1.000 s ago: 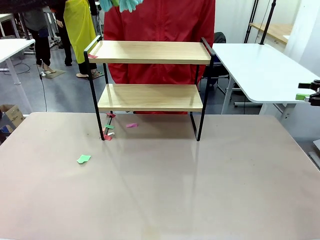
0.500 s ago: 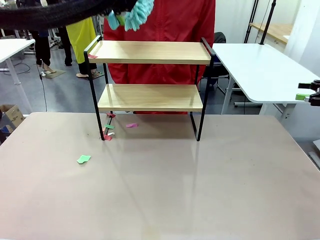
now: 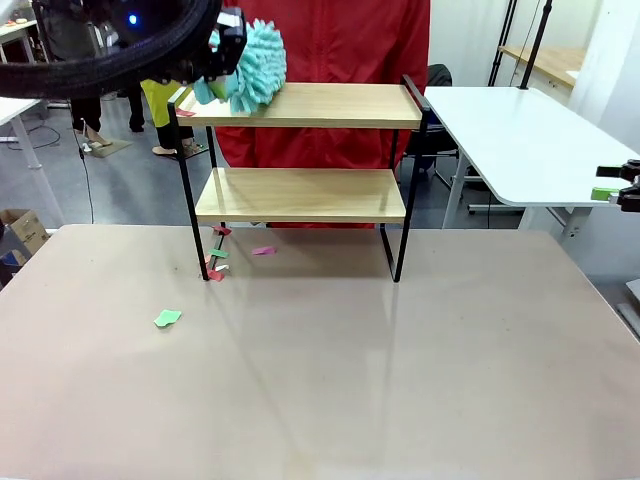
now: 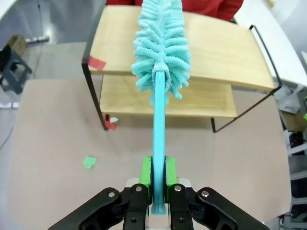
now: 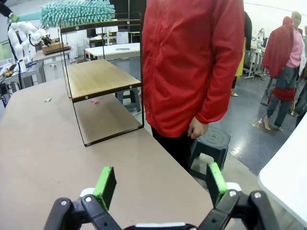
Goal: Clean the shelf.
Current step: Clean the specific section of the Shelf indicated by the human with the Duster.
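Clamping the slim turquoise handle (image 4: 159, 134) between its green pads, the left claw (image 4: 159, 168) is clenched on the duster (image 4: 162, 48). It grips low on the stem so the fluffy head reaches out ahead over the shelf (image 4: 220, 55). That head is a fat brush of soft, chenille-like tufts. It hangs over the left end of the top board, near a red paper scrap (image 4: 97, 62) by the side rail, which I judge a fair spot for starting a sweep.

The shelf stands at the far side of the worktop (image 3: 400, 380): two pale wood-grain boards in a thin black metal frame with raised end rails. More scraps (image 3: 216, 265) lie around its left front leg. A pink one (image 3: 262, 250) sits under the lower board, and a green one (image 3: 167, 318) lies apart on the smooth, faintly glossy beige top.

The right claw (image 5: 160, 184) is spread wide, grasping nothing, off to the side. A person in a red jacket (image 5: 192, 62) stands behind the shelf.
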### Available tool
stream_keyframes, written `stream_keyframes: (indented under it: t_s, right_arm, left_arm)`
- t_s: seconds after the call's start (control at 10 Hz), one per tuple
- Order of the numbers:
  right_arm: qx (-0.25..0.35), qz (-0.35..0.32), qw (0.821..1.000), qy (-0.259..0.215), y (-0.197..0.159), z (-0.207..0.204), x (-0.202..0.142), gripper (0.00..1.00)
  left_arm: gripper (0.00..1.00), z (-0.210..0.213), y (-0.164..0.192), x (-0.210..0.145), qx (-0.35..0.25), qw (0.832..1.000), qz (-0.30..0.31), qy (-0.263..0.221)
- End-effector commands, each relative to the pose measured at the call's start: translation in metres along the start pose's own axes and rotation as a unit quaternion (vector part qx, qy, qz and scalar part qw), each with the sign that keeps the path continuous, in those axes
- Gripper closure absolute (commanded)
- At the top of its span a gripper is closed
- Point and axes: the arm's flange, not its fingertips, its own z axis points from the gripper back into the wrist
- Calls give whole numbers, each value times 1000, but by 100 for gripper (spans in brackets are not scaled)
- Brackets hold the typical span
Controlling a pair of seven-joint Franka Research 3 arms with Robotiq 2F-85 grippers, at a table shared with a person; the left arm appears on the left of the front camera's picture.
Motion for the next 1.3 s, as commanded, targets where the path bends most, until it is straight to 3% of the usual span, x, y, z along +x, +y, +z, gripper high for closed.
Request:
stream_keyframes:
  t_s: [0.0, 0.3, 0.5, 0.8, 1.2]
  right_arm:
    - [-6, -2, 1000, 9, 0, -1, 8, 0]
    - [-6, -2, 1000, 9, 0, -1, 8, 0]
    - [-6, -2, 1000, 9, 0, -1, 8, 0]
    - [-6, -2, 1000, 9, 0, -1, 8, 0]
    - [-6, -2, 1000, 9, 0, -1, 8, 0]
  left_arm:
    - [86, -4, 19, -8, -18, 1000, 0, 24]
    - [86, -3, 40, -14, 25, 999, 10, 35]
    - [86, 2, 62, -14, 89, 995, 8, 54]
    - [86, 29, 72, -11, 198, 980, -6, 31]
    - [86, 72, 46, -13, 185, 982, -4, -45]
